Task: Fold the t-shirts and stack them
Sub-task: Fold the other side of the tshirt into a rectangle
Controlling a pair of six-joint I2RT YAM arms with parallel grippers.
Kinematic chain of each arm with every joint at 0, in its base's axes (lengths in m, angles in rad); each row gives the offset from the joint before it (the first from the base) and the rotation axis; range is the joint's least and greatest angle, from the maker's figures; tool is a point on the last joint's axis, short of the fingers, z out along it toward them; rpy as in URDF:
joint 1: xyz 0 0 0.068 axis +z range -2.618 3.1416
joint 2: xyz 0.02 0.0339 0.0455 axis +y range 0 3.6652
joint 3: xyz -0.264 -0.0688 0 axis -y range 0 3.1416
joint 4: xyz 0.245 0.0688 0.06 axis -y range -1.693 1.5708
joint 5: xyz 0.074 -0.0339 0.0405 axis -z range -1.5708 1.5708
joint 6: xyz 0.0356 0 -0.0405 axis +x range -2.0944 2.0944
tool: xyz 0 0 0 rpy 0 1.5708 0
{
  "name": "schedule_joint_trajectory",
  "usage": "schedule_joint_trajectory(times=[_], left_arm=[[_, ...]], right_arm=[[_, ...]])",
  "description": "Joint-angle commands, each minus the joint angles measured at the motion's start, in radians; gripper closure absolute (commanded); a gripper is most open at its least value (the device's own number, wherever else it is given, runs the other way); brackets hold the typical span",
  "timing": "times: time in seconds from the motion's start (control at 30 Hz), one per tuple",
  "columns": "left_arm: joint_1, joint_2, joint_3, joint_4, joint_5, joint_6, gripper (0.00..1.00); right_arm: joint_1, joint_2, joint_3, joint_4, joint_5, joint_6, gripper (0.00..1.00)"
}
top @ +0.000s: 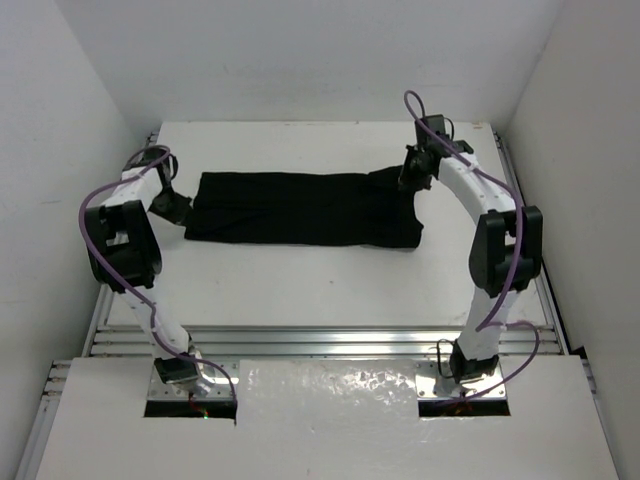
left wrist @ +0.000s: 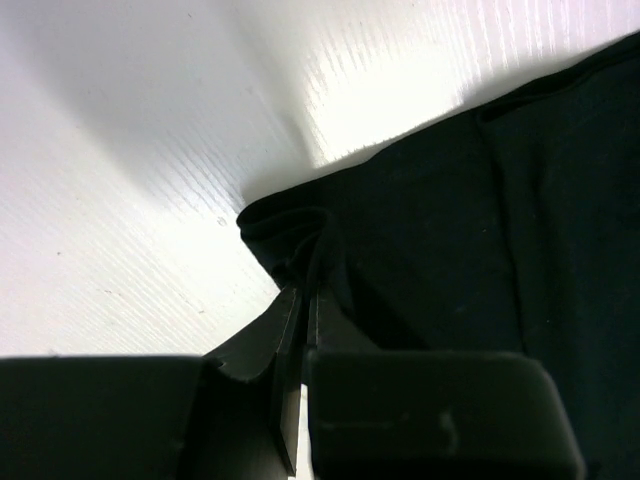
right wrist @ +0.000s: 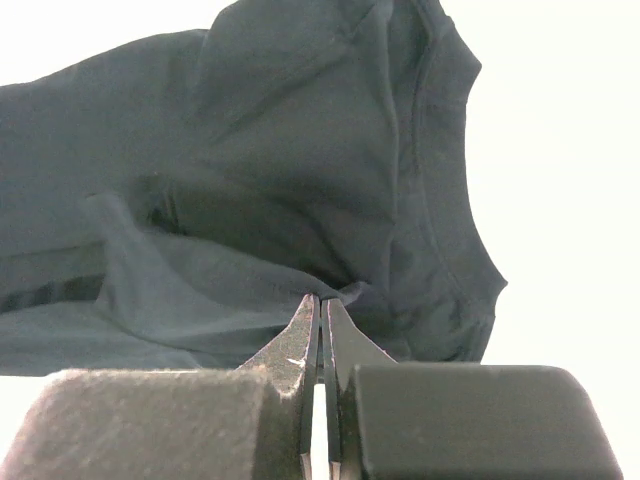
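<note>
One plain black short-sleeved t-shirt of soft cloth (top: 300, 208) lies crosswise on the flat white table top (top: 300, 285), towards its far half. It is drawn out into a long band between the two arms. We see the left arm's black two-finger gripper (left wrist: 303, 292) at the band's left end, where its fingers are pressed together on a bunched, rolled corner of the cloth, with bare white surface just beyond it. The right arm's black two-finger gripper (right wrist: 322, 303) sits at the far right corner of the garment, where the band widens. Its fingers are also closed tight, pinching a small peak of fabric that gathers into folds at the tips. From the right wrist we make out a curved, stitched edge running down the cloth's right side. The middle of the shirt rests flat on the table, lightly wrinkled.
</note>
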Motion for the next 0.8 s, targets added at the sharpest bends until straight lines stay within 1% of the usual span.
schedule_joint_trajectory(times=[0.0, 0.03, 0.17, 0.23, 0.27, 0.37, 0.4, 0.5, 0.63, 0.67, 0.77], left_arm=[[0.024, -0.028, 0.021, 0.039, 0.026, -0.009, 1.00], [0.024, -0.019, 0.040, 0.047, 0.036, -0.009, 1.00], [0.022, 0.041, 0.105, 0.070, 0.086, 0.012, 1.00], [0.022, 0.078, 0.146, 0.079, 0.111, 0.026, 1.00], [0.022, 0.096, 0.169, 0.096, 0.149, 0.042, 1.00], [0.013, 0.119, 0.197, 0.131, 0.200, 0.085, 1.00], [0.010, 0.125, 0.227, 0.133, 0.209, 0.095, 1.00], [-0.005, 0.164, 0.283, 0.073, 0.174, 0.108, 1.00], [-0.002, 0.190, 0.281, 0.024, 0.120, 0.082, 1.00], [-0.002, 0.191, 0.278, 0.018, 0.076, 0.077, 1.00], [-0.002, 0.211, 0.272, 0.016, 0.059, 0.065, 1.00]], right_arm=[[-0.020, 0.033, 0.082, 0.030, -0.025, -0.022, 1.00], [-0.022, 0.047, 0.120, 0.012, -0.023, -0.033, 1.00], [-0.022, 0.099, 0.180, -0.025, -0.025, -0.047, 1.00], [-0.024, 0.108, 0.180, -0.028, -0.025, -0.051, 1.00], [-0.024, 0.110, 0.169, -0.022, -0.025, -0.054, 1.00], [-0.022, 0.113, 0.163, -0.016, -0.049, -0.063, 1.00], [-0.022, 0.118, 0.165, -0.014, -0.053, -0.068, 1.00], [-0.024, 0.144, 0.200, -0.023, -0.051, -0.080, 1.00], [-0.022, 0.183, 0.257, -0.042, -0.048, -0.093, 1.00], [-0.022, 0.193, 0.272, -0.049, -0.046, -0.094, 1.00], [-0.022, 0.222, 0.310, -0.065, -0.042, -0.103, 1.00]])
